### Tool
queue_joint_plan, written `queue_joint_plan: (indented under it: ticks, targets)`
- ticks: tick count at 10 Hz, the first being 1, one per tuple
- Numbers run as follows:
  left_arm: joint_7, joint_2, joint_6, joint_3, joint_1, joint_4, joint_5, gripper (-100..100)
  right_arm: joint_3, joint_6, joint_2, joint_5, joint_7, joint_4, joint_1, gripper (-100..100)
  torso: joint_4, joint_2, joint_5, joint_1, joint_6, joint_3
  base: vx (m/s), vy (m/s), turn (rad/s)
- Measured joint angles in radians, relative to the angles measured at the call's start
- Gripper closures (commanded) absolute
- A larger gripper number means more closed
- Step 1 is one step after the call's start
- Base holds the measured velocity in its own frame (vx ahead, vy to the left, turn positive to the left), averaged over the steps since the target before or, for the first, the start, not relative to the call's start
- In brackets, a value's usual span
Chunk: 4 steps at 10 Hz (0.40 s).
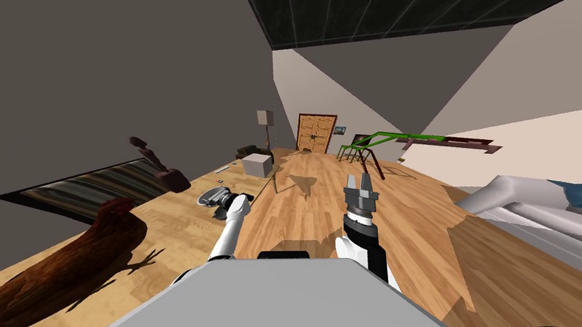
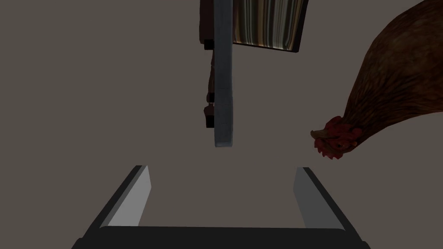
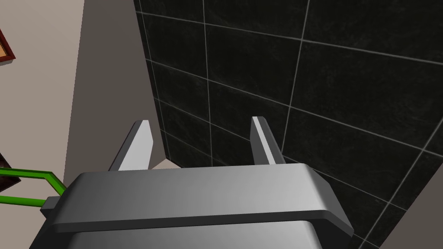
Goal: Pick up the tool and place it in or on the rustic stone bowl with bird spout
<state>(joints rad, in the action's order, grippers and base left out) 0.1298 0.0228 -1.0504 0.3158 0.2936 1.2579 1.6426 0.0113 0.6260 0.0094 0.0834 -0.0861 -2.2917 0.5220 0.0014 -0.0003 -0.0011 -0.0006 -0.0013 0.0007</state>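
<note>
A long tool [image 1: 159,164], grey, is in front of the grey wall. In the left wrist view the tool [image 2: 223,73] shows a grey face with a separate dark red-brown thing behind it. It lies ahead of my left gripper [image 2: 223,168], which is open, empty and well short of it. A brown hen-shaped thing [image 1: 84,251] stands on the light wooden top, nearer to me; its red-combed head [image 2: 335,140] shows beside the right finger. My left gripper [image 1: 209,196] hovers over the top. The right gripper [image 1: 360,180] is raised over the floor, open and empty [image 3: 201,123].
A striped panel [image 1: 99,183] leans on the wall behind the tool. Farther along the top sit a white box [image 1: 256,164] and a lamp [image 1: 264,118]. A wooden door [image 1: 315,133], a green-framed chair [image 1: 382,141] and a grey sofa [image 1: 555,211] stand beyond.
</note>
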Motion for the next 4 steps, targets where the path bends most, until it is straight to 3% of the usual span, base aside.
queue_joint_plan:
  ticks: [4]
  targets:
    - [0.0, 0.0, 0.0, 0.0, 0.0, 0.0, 0.0, 0, 0.0, 0.0, 0.0, 0.0, 0.0, 0.0, 0.0, 0, 0.0, -0.001, 0.0, 0.0, 0.0, 0.0, 0.0, 0.0, 0.0]
